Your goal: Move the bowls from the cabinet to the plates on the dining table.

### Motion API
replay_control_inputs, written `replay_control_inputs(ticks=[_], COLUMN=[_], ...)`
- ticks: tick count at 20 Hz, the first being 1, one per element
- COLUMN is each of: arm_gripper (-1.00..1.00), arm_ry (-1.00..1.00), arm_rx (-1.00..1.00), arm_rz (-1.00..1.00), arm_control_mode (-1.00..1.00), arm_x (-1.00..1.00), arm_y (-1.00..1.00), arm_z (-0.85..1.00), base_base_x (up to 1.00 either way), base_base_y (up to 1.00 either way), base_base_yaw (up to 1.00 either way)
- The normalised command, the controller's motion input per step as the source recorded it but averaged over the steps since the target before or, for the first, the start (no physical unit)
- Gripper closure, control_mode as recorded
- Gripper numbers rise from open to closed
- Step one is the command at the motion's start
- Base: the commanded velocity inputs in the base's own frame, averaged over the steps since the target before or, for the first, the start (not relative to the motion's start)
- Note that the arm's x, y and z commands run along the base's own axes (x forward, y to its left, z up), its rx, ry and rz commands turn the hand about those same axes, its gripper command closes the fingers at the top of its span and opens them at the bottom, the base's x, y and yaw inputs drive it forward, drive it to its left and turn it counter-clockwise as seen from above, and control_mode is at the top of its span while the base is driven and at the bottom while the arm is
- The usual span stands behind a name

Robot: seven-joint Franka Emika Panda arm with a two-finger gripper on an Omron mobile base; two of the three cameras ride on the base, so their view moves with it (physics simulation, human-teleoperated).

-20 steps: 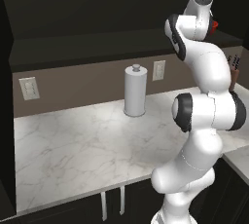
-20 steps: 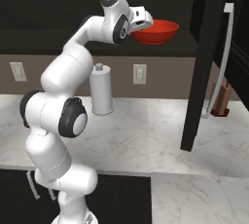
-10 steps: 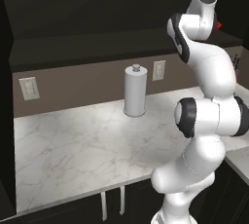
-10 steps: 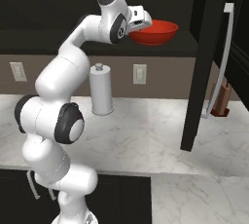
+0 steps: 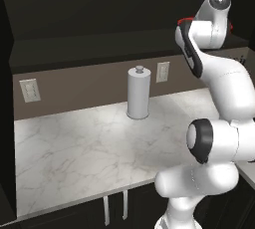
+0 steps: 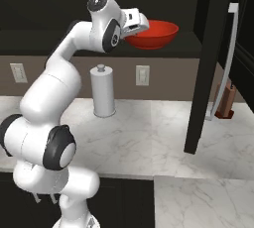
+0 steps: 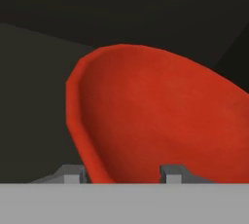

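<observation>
Gripper (image 7: 119,172) clamped on red bowl (image 6: 152,33): rim sits btwn the two fingertips (image 7: 73,173), one inside, one outside. Bowl juts fwd past the fingers, held up in front of open black cabinet (image 6: 206,63), above marble counter (image 6: 163,133) w/ white canister (image 6: 102,91).

Kitchen (marble counter (image 5: 89,153), dark cabinets (image 6: 208,63))

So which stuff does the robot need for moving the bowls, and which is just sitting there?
Needed:
red bowl, held at its rim
gripper
open black cabinet door

Just sitting there:
grey canister
wall outlets
brown knife block
marble counter
</observation>
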Motion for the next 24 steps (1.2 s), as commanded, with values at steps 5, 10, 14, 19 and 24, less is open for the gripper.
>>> replay_control_inputs(ticks=[5,10,14,19,24], arm_gripper=[1.0,1.0,1.0,1.0,1.0], arm_ry=[-0.05,-0.05,-0.05,-0.02,0.05], arm_rx=[-0.05,-0.04,-0.02,0.0,0.01], arm_rz=[0.02,0.02,0.01,0.0,0.0], arm_control_mode=[-1.0,-1.0,-1.0,-1.0,-1.0], arm_x=[-0.7,-0.69,-0.54,-0.4,-0.64], arm_y=[0.35,0.4,0.31,0.06,0.0], arm_z=[0.07,0.22,0.42,0.52,0.12], base_base_x=[0.0,0.0,0.0,0.0,0.0], base_base_y=[0.0,0.0,0.0,0.0,0.0], base_base_yaw=[0.0,0.0,0.0,0.0,0.0])
